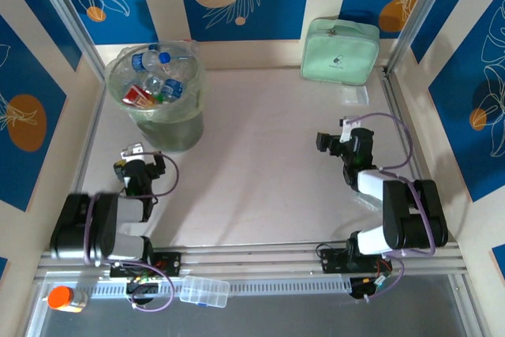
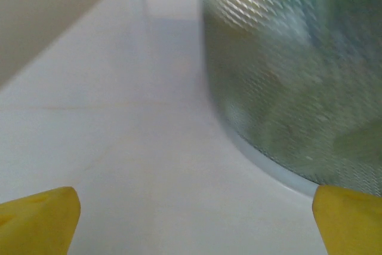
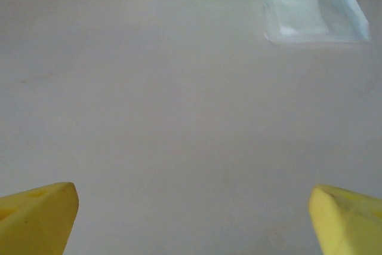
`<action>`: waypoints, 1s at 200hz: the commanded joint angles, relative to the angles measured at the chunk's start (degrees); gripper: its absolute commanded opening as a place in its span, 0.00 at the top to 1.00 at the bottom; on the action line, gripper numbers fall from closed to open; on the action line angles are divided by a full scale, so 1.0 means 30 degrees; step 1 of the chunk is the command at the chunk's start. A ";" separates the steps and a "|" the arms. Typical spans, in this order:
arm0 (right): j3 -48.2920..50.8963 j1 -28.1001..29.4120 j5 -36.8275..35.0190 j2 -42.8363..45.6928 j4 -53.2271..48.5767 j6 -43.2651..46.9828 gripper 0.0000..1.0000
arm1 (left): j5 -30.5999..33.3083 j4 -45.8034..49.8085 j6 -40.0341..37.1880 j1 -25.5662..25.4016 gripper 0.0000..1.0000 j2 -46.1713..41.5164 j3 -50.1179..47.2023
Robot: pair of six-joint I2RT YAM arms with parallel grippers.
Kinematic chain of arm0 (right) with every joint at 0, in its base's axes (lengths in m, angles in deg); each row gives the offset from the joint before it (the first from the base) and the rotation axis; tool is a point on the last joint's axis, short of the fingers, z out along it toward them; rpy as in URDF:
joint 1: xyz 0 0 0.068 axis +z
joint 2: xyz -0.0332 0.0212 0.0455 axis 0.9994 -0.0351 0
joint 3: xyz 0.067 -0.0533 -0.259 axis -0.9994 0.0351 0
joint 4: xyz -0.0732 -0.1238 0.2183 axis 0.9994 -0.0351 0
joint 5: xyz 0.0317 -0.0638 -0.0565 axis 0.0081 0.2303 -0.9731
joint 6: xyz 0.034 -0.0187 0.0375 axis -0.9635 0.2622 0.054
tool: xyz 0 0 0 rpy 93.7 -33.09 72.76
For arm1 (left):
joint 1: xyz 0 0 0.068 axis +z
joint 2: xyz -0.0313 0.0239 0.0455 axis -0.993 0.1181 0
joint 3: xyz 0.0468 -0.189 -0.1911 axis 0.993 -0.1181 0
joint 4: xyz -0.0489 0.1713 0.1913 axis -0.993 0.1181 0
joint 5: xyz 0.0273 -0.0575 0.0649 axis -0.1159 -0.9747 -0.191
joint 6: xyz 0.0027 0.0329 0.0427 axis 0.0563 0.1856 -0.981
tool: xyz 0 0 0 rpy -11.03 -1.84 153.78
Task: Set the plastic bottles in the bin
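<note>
Plastic bottles heap in the far-left bin — left gripper and right gripper both gape, empty — task looks finished.

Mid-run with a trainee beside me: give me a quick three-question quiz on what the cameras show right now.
1. True or false: the bin lies tipped on its side.
2. The right gripper holds: A) a bottle, B) a cap, C) nothing.
3. Fill in: the plastic bottles sit inside the bin, which stands nearer the ____ arm's gripper.

Key: 1 false, it stands upright. 2 C, its jaws are open and empty. 3 left, the left gripper.
</note>
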 commanded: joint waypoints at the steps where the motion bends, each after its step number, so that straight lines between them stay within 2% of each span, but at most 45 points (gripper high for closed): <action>1: 0.0587 0.0101 0.2025 -0.0496 0.1963 0.0547 0.01 | -0.4610 -0.5630 -0.0772 0.0064 0.01 0.1792 0.0636; 5: 0.0160 -0.0001 0.2286 -0.0557 0.1372 0.0578 0.01 | -0.4916 -0.5051 -0.0899 0.0064 0.01 0.1543 0.0725; 13: 0.0227 -0.0385 0.2561 -0.1098 0.2607 -0.0017 0.01 | -0.4755 -0.3872 -0.1032 -0.0044 0.01 0.1216 0.1119; 24: -0.0333 -0.0734 0.2626 -0.0756 0.0821 -0.0360 0.01 | -0.4728 -0.1521 -0.1134 -0.0126 0.01 0.0932 0.2191; 33: -0.0112 -0.0650 0.2512 -0.1011 0.1820 -0.0340 0.01 | -0.4599 0.0988 -0.1665 -0.0509 0.01 0.0711 0.3333; 45: -0.0282 -0.0532 0.2252 -0.0825 0.1094 -0.0227 0.01 | -0.3316 0.3095 -0.2676 -0.1586 0.01 0.0772 0.4511; 106: -0.0153 -0.0237 0.1682 -0.0805 0.1313 -0.0049 0.01 | -0.2562 0.2286 -0.3269 -0.2273 0.01 0.0801 0.4204; 130: -0.0214 -0.0367 0.1939 -0.0809 0.1273 -0.0133 0.01 | 0.0744 0.0463 -0.3452 -0.3251 0.01 0.1032 0.3502; 140: -0.0214 -0.0413 0.2060 -0.0827 0.1250 -0.0162 0.01 | 0.1118 0.1013 -0.3200 -0.3274 0.01 0.1052 0.3766; 182: -0.0212 -0.0442 0.2090 -0.0827 0.1268 -0.0166 0.01 | -0.0399 0.2442 -0.2752 -0.2563 0.01 0.0990 0.4403; 200: -0.0214 -0.0443 0.2091 -0.0827 0.1252 -0.0166 0.01 | -0.2826 0.3166 -0.3314 -0.2426 0.01 0.0931 0.4669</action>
